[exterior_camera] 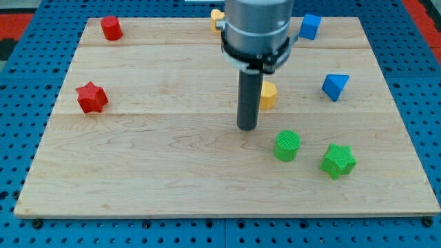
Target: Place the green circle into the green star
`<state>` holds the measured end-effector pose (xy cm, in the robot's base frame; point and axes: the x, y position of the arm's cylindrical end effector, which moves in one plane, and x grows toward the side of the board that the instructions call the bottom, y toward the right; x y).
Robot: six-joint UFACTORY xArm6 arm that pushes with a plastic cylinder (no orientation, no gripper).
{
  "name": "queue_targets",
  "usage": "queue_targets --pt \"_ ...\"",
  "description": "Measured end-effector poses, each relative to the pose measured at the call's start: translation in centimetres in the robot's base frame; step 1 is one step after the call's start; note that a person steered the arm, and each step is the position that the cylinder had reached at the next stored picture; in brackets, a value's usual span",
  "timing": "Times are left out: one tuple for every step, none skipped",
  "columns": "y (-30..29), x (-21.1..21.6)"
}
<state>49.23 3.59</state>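
Landmark for all positions: the green circle (287,146), lying on the wooden board (138,186) toward the view's lower right.

Red star (91,97): far to the view's left of it, slightly higher. Red cylinder (111,28): far left, near the board's top edge. One yellow block (217,19), shape unclear, partly behind the arm, up and left.

My tip (247,127): just up and left of the green circle, apart from it. No gripper fitted; the rod holds nothing.

Second yellow block (268,95): above the circle, touching or just behind the rod.

Blue cube (310,26): well above. Green star (337,160): just right, slightly lower, not touching. Blue wedge-shaped block (335,87): up and right.
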Motion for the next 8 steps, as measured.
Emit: queue_targets --pt "6.5 1.5" --pt "8.8 1.5" --pt "9.9 1.3" --pt "9.9 1.2" --pt "9.9 1.2" --pt "9.9 1.2" --pt "10.3 1.2" --pt "10.3 1.2"
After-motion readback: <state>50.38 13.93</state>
